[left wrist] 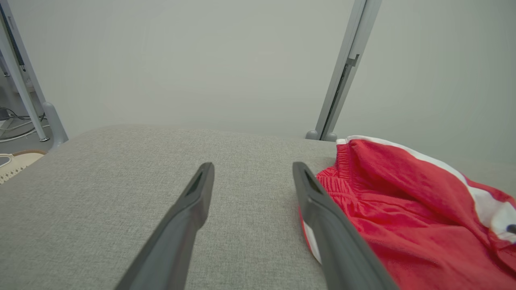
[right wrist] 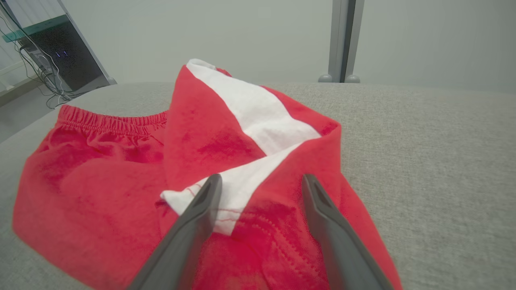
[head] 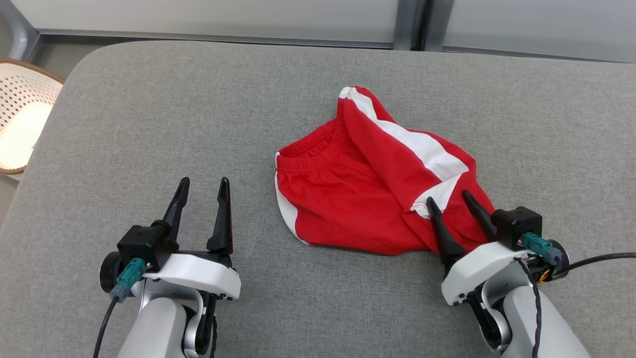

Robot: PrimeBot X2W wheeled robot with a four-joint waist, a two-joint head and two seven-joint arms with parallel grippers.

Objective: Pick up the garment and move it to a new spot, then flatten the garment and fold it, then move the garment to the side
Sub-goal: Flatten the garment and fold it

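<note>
The right claw [head: 448,198] stands with its fingers apart, low over the garment's [head: 348,199] 4 o'clock corner. In the right wrist view the two fingers straddle the hem where the white stripe [right wrist: 258,117] ends. Whether the tips touch the cloth cannot be told.

The garment, a pair of red shorts, lies crumpled near the middle of the desk [head: 149,124]. One leg is folded over the other, and the elastic waistband [head: 308,149] faces 10 o'clock.

The step in hand looks like flattening. To do it well, the right claw should drop until one finger slides under the hem and the other sits on top. It should then close on a single folded edge, not on a bunched wad, so the folded leg opens out when pulled. A bite taken too far in would likely gather both legs and make flattening harder.

The left claw [head: 204,180] is also spread, hovering over bare desk at the garment's 8 o'clock, just beside its white side trim [left wrist: 312,239]. It could well take the waistband next, giving two holds well apart.

A woven basket [head: 20,99] sits off the desk at 9 o'clock.
</note>
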